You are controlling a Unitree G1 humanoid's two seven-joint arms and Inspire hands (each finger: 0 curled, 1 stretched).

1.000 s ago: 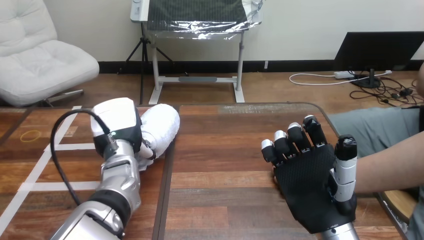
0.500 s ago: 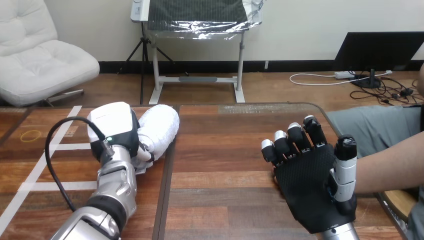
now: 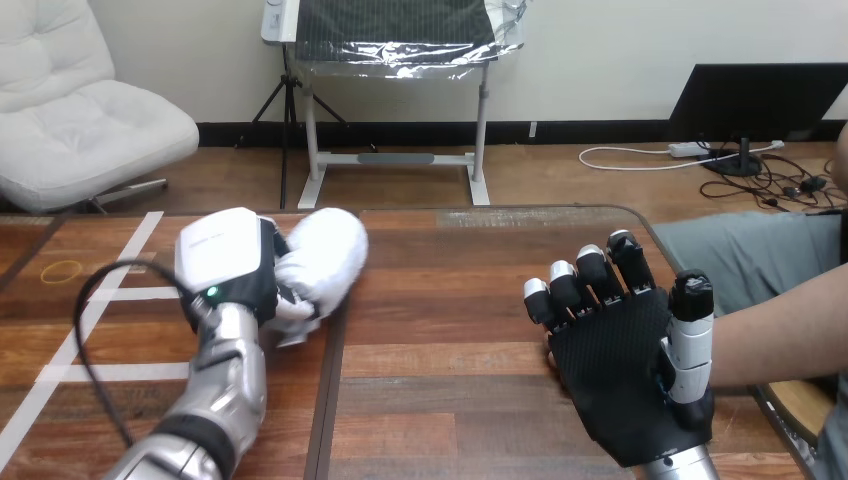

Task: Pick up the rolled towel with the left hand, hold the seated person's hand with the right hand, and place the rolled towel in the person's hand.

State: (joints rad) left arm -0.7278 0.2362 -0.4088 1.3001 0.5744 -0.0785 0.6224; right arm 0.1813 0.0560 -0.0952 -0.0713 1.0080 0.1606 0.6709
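The first step looks done: the left hand, at about 10 o'clock on the brown wooden worktop, has its fingers curled round the white rolled towel; whether the towel is clear of the surface is hard to tell. At 4 o'clock the right hand stands palm toward the camera with fingers fairly straight, its thumb beside the person's forearm; the person's own hand is hidden, so no hold can be confirmed. Carrying the towel across and placing it remain. White tape lines and a yellow rubber band mark the worktop's 9 o'clock side.
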